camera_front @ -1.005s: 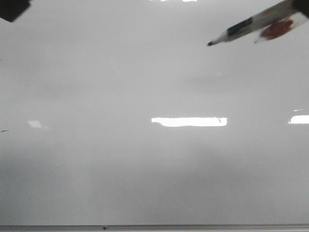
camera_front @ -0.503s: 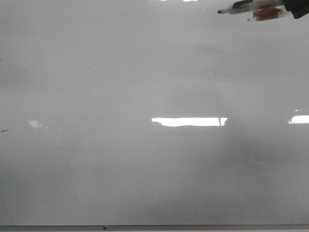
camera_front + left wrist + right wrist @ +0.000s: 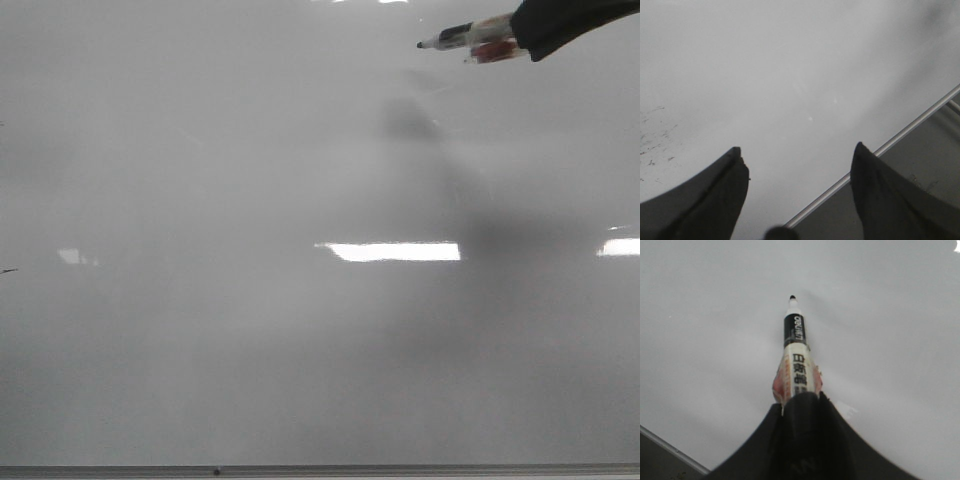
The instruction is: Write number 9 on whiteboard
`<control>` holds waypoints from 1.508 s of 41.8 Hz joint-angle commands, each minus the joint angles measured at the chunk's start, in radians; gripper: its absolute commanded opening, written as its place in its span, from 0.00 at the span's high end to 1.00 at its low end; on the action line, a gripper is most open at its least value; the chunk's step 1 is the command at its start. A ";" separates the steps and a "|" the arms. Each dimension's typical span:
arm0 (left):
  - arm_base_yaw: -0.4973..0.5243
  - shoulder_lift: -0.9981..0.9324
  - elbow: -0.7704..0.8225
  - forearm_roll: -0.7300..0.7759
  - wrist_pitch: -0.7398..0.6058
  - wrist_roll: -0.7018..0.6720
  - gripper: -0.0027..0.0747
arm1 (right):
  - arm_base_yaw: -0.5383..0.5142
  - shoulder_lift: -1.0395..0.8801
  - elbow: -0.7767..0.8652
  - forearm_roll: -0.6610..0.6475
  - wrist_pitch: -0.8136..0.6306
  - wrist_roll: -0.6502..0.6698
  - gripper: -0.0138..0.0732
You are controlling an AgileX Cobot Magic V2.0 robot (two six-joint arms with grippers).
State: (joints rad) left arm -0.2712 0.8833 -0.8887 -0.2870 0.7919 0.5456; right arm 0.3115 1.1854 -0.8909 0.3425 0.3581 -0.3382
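The whiteboard point(image 3: 250, 340) fills the front view, glossy pale grey with bright light reflections. No number 9 shows on it. My right gripper point(image 3: 535, 30) comes in at the upper right and is shut on a marker point(image 3: 470, 38) whose black tip points left, just above the board with its shadow below. In the right wrist view the marker point(image 3: 796, 355) sticks out from my shut gripper point(image 3: 800, 402) over the whiteboard point(image 3: 705, 315). My left gripper point(image 3: 796, 152) is open and empty over the whiteboard point(image 3: 790, 65), beside its metal edge strip point(image 3: 875, 151); it is out of the front view.
The board's thin grey edge strip point(image 3: 320, 469) runs along the near side. A tiny black dash point(image 3: 8, 270) sits at the far left. Faint scattered black specks point(image 3: 655, 135) show on the board in the left wrist view.
The marker swung up from its slanted pose, then shifted left, with more of my right gripper now in view. A dark shadow has appeared on the board below it.
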 commanded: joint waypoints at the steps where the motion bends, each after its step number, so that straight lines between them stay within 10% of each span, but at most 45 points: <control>1: 0.005 -0.005 -0.027 -0.027 -0.065 -0.012 0.40 | 0.002 0.034 -0.079 0.012 -0.082 -0.017 0.92; 40: 0.005 -0.005 -0.027 -0.029 -0.065 -0.011 0.40 | -0.047 0.161 -0.178 -0.027 0.058 -0.033 0.92; 63: -0.001 -0.001 -0.029 -0.068 -0.049 0.063 0.40 | 0.108 0.081 -0.036 -0.028 0.220 -0.098 0.92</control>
State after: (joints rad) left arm -0.2712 0.8833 -0.8887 -0.2970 0.7883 0.5637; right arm 0.3995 1.3686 -0.8964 0.3116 0.5638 -0.3972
